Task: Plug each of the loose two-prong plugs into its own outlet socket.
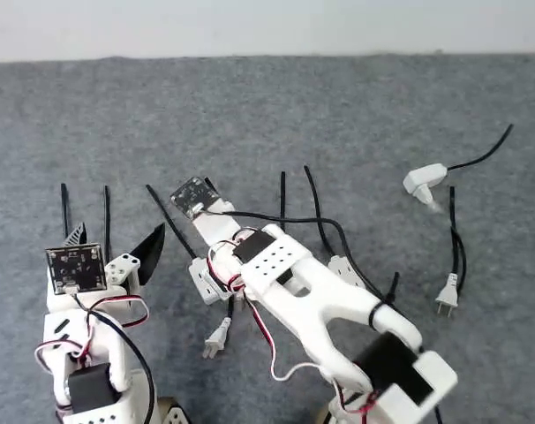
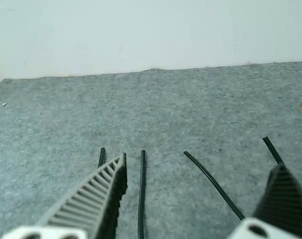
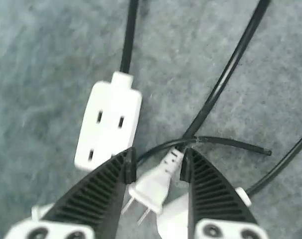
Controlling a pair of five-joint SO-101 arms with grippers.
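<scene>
Two white arms stood over a grey felt mat (image 1: 338, 115) in the high view. The left gripper (image 1: 116, 237) hung with its fingers spread wide and nothing between them, well apart from the white rectangular outlet socket (image 1: 201, 281) lying on the mat. The right arm (image 1: 290, 278) was above that socket. A white two-prong plug on a black cord (image 1: 217, 339) lay near the socket, on the side toward the arms' bases. A second white two-prong plug (image 1: 446, 299) lay well apart from the socket, beyond the right arm.

In the left wrist view the left gripper (image 2: 201, 167) was released, with loose black cord ends (image 2: 142, 189) on the mat between its fingers.

In the right wrist view the right gripper (image 3: 157, 162) was unclenched. Its black ribbed fingers (image 3: 103, 191) straddled the plug (image 3: 151, 188), just beside the socket (image 3: 108, 127), whose slots faced up. Whether the fingers touched the plug could not be told.
</scene>
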